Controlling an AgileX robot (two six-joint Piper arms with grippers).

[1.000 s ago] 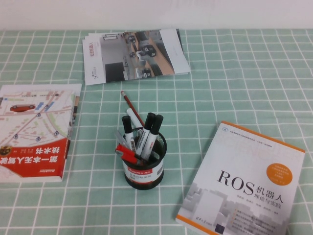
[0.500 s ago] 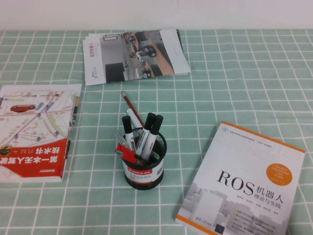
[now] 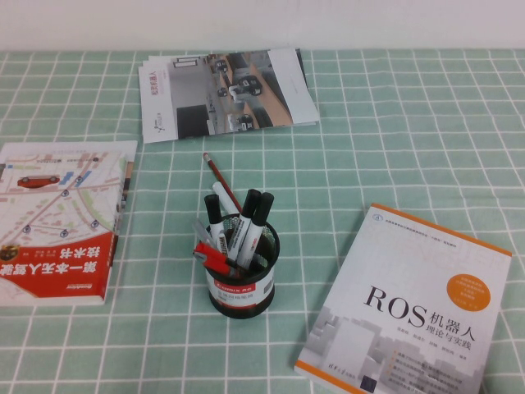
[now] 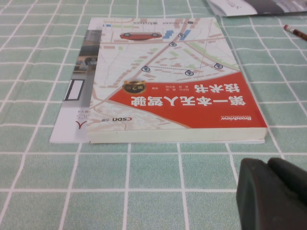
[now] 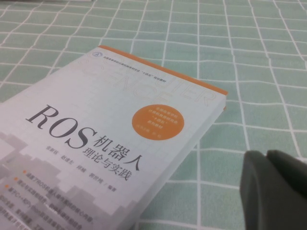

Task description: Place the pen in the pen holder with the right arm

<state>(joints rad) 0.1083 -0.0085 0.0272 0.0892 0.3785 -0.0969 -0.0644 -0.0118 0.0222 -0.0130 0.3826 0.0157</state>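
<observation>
The pen [image 3: 211, 255] already sits in the pen holder [image 3: 242, 275], leaning steeply with its long axis tilted toward the robot's left; its red end sticks out over the holder's left rim, while the lower end is hidden inside the mesh. From largest to smallest: the green checked tablecloth [image 3: 394, 148] covers the whole table. On it, the white and orange ROS book [image 3: 410, 308] lies flat on the robot's right, and the red and white map book [image 3: 57, 222] lies flat on the left. A stack of brochures [image 3: 225, 92] rests at the far side. The black mesh pen holder stands upright near the centre, between the two books, well apart from each. White markers with black caps [image 3: 246, 222] stand in it, leaning to the far side, and a thin red pencil [image 3: 220, 175] slants up and out toward the brochures. The right gripper [image 5: 276, 189] hovers just beside the ROS book, its fingers pressed together and holding nothing. The left gripper [image 4: 273, 194] hangs near the map book's edge; its fingers are closed together.
</observation>
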